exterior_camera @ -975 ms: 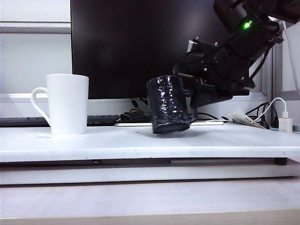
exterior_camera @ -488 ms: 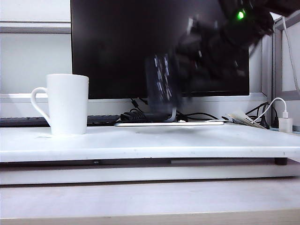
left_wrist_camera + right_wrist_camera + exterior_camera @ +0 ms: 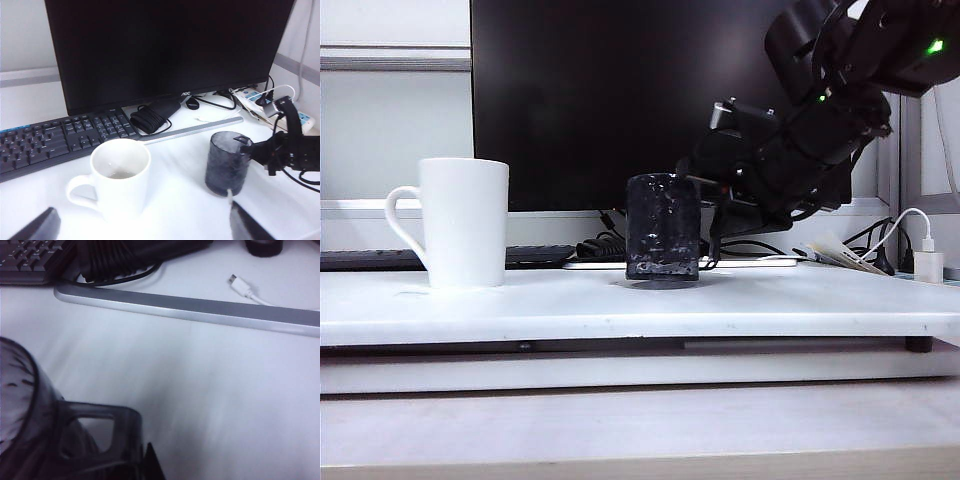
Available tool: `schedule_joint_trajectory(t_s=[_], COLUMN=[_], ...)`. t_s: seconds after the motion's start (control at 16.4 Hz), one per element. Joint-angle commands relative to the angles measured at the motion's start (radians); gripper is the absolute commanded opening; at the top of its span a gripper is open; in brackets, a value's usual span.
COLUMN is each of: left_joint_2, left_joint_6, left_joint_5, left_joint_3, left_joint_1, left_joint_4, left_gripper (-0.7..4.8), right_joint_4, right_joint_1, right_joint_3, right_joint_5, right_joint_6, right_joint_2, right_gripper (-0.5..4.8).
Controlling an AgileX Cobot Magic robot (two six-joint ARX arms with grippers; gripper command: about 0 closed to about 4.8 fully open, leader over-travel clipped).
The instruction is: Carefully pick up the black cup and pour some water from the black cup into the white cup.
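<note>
The black cup stands upright near the middle of the white table, its base at the table top. It is dimpled and glossy, and also shows in the left wrist view and the right wrist view. My right gripper reaches in from the right behind it and is shut on the cup's handle, seen close up at the right gripper. The white cup stands well to the left, handle outward. My left gripper hangs open above and in front of the white cup, holding nothing.
A large black monitor fills the back, on a flat silver base. A keyboard and a coiled black cable lie behind the cups. A power strip and a white charger sit at the right.
One second ago the black cup hung tilted just above the table. It was swung up in a blur, and now stands upright, slightly further left, with the right arm lowered behind it.
</note>
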Motion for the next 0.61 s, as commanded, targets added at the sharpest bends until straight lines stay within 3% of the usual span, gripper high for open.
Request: schedule_joint_trajectory(t_s=[0.06, 0.61], left_joint_2=[0.0, 0.0], left_joint_6=[0.005, 0.008], left_joint_5=[0.002, 0.001], left_joint_3=[0.001, 0.001], left_joint_1=[0.001, 0.001], left_joint_4=[0.011, 0.011], left_gripper=[4.79, 4.79], right_joint_4=[-0.056, -0.113], right_joint_1=[0.001, 0.001], right_joint_3=[-0.007, -0.007], right_joint_5=[0.004, 0.008], right_joint_6=[-0.004, -0.035], right_joint_2=[0.005, 0.005], right_gripper=[-0.06, -0.06])
